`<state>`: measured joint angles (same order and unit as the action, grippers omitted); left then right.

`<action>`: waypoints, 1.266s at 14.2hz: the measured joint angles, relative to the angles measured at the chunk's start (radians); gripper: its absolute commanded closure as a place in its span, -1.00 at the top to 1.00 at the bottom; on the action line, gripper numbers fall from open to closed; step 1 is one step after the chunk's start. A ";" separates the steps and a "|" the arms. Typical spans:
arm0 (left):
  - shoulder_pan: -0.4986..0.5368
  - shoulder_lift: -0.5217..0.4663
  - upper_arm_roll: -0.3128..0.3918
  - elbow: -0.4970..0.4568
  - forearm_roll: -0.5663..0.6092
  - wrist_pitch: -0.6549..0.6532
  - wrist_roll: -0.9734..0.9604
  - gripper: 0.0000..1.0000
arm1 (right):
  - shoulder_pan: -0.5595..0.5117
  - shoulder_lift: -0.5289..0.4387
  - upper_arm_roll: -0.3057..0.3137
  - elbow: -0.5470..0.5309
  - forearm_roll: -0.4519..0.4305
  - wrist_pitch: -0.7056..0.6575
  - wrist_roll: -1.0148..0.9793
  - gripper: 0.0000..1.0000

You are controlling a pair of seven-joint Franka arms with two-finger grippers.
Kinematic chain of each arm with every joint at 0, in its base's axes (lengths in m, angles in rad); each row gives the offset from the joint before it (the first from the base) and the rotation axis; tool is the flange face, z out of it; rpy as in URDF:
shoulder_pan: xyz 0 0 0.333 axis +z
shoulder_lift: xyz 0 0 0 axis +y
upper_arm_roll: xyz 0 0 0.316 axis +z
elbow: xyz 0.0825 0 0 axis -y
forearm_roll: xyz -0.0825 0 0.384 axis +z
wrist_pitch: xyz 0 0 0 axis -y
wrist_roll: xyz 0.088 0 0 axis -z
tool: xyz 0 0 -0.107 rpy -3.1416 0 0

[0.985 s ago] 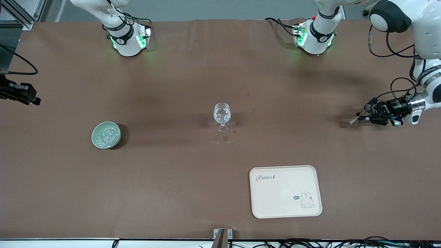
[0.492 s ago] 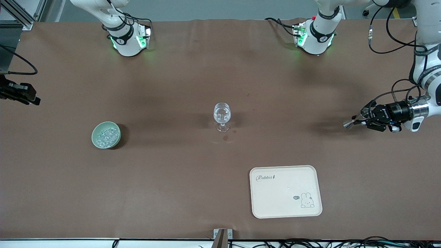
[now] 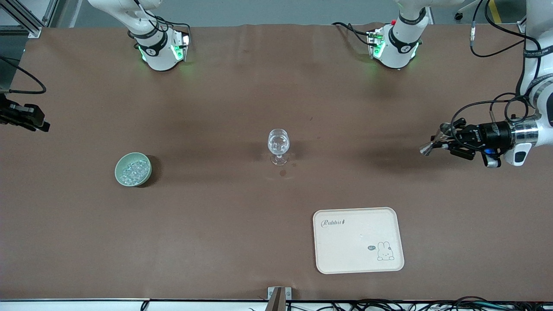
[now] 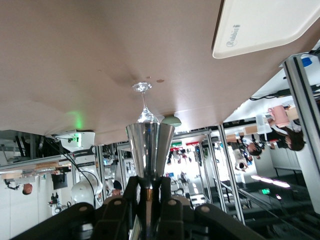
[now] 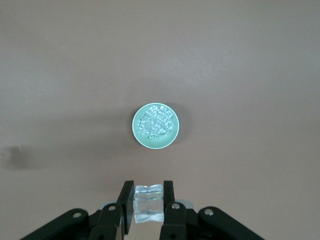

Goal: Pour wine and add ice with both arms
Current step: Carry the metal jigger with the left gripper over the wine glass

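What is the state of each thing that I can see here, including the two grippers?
Left gripper: shut on the metal cup, held above the table toward the left arm's end.
Right gripper: shut on the ice cube, above the table.
Stemmed glass: upright, mid-table.
Green bowl: upright, holds ice.
Tray: flat, nothing on it.

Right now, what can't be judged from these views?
- Stemmed glass: too small in the front view to show whether it holds wine or ice.
- Right hand: cut off at the front view's edge; only its wrist view shows it shut on an ice cube.
- Left hand: its metal cup shows no contents.
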<state>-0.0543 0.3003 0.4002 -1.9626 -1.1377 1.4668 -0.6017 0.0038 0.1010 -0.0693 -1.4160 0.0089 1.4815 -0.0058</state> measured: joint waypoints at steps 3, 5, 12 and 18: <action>-0.001 -0.081 -0.200 -0.001 0.058 0.182 -0.170 -0.99 | 0.000 0.000 0.000 0.000 0.000 0.000 0.000 -0.99; -0.005 -0.116 -0.318 -0.001 0.070 0.281 -0.285 -0.99 | 0.000 0.000 0.000 0.000 0.000 -0.001 0.000 -0.99; -0.005 -0.129 -0.522 -0.002 0.075 0.463 -0.470 -0.99 | 0.000 -0.039 -0.003 -0.044 0.000 0.025 0.000 -0.99; -0.010 -0.076 -0.719 0.005 0.076 0.734 -0.603 -0.99 | 0.000 -0.044 -0.003 -0.058 0.000 0.050 0.000 -0.98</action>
<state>-0.0641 0.2240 -0.3193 -1.9573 -1.0617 2.2006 -1.2046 0.0039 0.0574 -0.0720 -1.4738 0.0089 1.5319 -0.0060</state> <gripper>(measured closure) 0.789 0.727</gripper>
